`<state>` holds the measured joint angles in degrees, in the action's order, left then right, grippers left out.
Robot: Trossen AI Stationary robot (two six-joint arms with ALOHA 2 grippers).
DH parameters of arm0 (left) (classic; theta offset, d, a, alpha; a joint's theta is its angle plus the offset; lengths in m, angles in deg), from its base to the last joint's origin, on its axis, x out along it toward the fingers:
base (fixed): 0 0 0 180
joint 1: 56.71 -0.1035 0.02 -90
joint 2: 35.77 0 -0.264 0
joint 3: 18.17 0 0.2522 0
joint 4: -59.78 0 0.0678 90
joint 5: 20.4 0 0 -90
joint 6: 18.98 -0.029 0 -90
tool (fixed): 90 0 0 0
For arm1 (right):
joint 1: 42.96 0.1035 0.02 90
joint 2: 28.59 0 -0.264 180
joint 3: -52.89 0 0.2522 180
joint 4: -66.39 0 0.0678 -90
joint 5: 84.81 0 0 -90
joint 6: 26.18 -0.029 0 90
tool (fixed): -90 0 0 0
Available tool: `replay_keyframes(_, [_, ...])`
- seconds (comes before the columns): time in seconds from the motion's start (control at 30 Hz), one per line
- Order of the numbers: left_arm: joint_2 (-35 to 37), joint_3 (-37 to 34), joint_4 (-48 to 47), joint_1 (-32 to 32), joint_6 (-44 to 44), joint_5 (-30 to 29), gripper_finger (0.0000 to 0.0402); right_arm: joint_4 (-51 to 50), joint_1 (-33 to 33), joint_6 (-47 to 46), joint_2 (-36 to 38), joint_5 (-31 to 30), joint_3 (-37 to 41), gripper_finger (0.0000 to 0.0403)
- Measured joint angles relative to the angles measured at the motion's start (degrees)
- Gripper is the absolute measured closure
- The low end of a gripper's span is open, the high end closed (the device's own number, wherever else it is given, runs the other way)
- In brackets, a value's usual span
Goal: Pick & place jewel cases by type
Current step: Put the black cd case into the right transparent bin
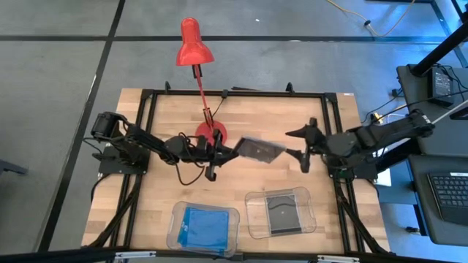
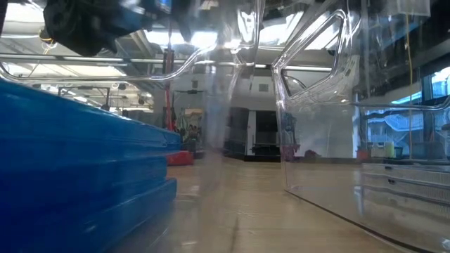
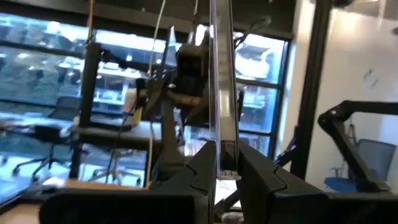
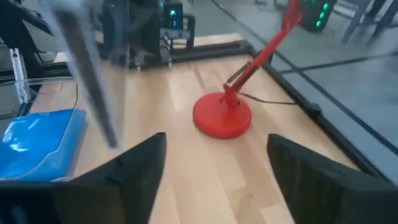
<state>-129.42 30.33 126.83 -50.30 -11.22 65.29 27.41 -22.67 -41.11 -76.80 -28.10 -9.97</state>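
A dark grey jewel case [image 1: 263,149] hangs over the middle of the table, with my left gripper [image 1: 231,152] shut on its left end. In the left wrist view the case [image 3: 221,74] shows edge-on, rising from between the fingers. My right gripper [image 1: 302,145] stands open just to the right of the case, touching nothing; its wrist view shows the case [image 4: 87,74] blurred and farther off. Blue jewel cases [image 1: 202,223] lie in the near left tray, and a dark one [image 1: 281,212] lies in the near right tray. My left gripper pinches the jewel case's left edge [image 3: 226,163] between its two fingers. The fingers [image 3: 261,183] come nearly level from the table's left, tipped a little upward. The case is lifted clear of the table and reaches out rightward from the fingers, its broad face turned mostly toward the near side.
A red desk lamp's round base [image 1: 210,134] stands just behind my left gripper, its stem leaning toward the far edge. Two clear trays [image 1: 178,234] [image 1: 256,219] sit side by side at the near edge. A black frame [image 1: 333,109] runs around the table.
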Motion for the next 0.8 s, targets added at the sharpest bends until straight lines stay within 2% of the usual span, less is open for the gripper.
replay_keyframes(0.1, [0.00,0.02,1.15,0.48,-1.10,1.08,0.0362,1.24,0.29,-1.28,-2.89,1.60,0.00,0.0095])
replay_keyframes(0.2, [0.00,0.02,1.88,1.05,-2.63,1.18,0.0362,4.30,0.94,-1.31,-5.58,4.40,0.02,0.0082])
replay_keyframes(0.37, [0.00,0.02,1.94,1.89,-6.64,2.15,0.0361,8.48,1.75,-0.40,-8.49,5.23,0.02,0.0080])
replay_keyframes(0.5, [0.29,0.02,1.97,2.25,-7.20,2.71,0.0364,9.30,1.79,0.80,-8.76,11.58,0.02,0.0079])
replay_keyframes(0.8, [0.29,0.02,1.96,2.24,-8.10,2.48,0.0364,9.32,2.79,4.98,-8.75,16.35,0.02,0.0079])
